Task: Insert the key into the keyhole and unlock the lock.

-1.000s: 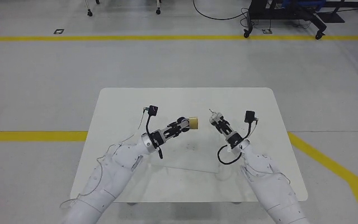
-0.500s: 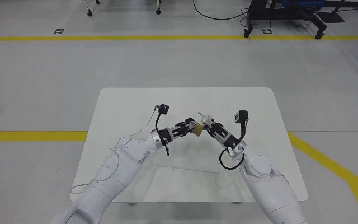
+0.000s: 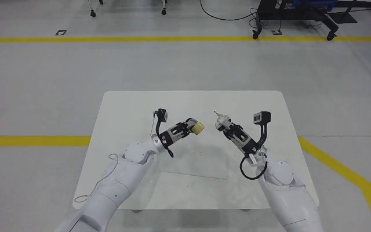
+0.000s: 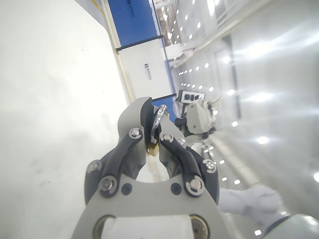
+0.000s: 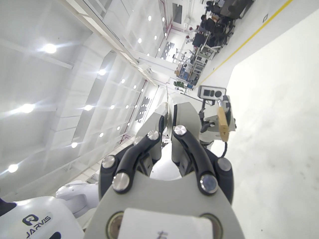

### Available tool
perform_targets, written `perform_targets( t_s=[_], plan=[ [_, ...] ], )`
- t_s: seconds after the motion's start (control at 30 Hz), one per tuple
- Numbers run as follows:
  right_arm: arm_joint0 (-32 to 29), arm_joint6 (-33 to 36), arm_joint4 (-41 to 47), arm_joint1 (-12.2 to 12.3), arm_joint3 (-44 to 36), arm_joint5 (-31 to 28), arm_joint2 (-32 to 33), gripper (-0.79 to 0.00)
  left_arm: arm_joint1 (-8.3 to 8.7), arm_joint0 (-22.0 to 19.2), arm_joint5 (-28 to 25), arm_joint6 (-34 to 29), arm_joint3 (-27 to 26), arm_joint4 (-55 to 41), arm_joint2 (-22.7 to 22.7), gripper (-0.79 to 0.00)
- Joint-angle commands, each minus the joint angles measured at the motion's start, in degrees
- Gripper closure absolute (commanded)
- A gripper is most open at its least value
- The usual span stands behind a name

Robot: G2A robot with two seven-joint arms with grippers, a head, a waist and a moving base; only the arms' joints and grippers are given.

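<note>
Your left gripper point(image 3: 189, 128) is pinching the lock point(image 3: 198, 126) by its shackle, fingers nearly together, near the centre of the top view; your right gripper point(image 3: 222, 123) is pressing its fingers onto the key point(image 3: 217, 114) just beside it. A gap is showing between lock and key.

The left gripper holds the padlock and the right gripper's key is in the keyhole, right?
No: the key is not inserted. The top view shows a gap between it, in the right gripper, and the padlock in the left gripper.
</note>
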Motion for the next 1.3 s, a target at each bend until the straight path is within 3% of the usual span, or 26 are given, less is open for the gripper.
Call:
perform_targets(
  t_s=[0.0, 0.57, 0.63, 0.73, 0.83, 0.9, 1.0, 1.27],
  plan=[
    [-0.8, -2.0, -1.9, 0.1, -1.1, -1.1, 1.4, 0.0, -0.17, -1.3, 5.3, -6.4, 2.7, -7.0, -0.9, 0.0],
    [-1.6, -2.7, -1.6, 0.3, -2.4, -0.9, 3.3, 0.0, -0.23, -1.5, 6.2, -7.4, 2.9, -8.1, -1.1, 0.0],
    [-1.6, -2.7, -1.6, 0.3, -2.4, -0.9, 3.3, 0.0, -0.31, -0.1, 9.1, -8.0, 2.1, -11.6, -2.0, 0.0],
    [-1.7, -3.3, -4.7, 0.4, -2.9, -0.1, 3.6, 0.0, -0.35, 0.7, 16.4, -16.1, 3.5, -20.3, -4.4, 0.0],
    [-2.7, -3.3, -11.3, 0.8, -7.4, 5.8, 4.0, 0.0, -0.79, 0.3, 20.2, -21.5, 6.1, -26.1, -5.8, 0.0],
    [-3.5, 1.0, -13.2, 1.2, -10.8, 11.8, 4.5, 0.0, -1.43, 0.0, 22.0, -23.4, 7.5, -28.6, -5.8, 0.0],
    [-5.3, 7.3, -17.1, 2.0, -18.9, 22.3, 5.9, 0.0, -2.59, -1.4, 25.0, -23.4, 9.8, -28.5, -4.2, 0.0],
    [-9.6, 12.6, -27.9, 3.2, -34.8, 42.1, 8.2, 0.0, -5.78, -4.7, 29.4, -24.0, 14.1, -29.4, -1.4, 0.0]
  ],
)
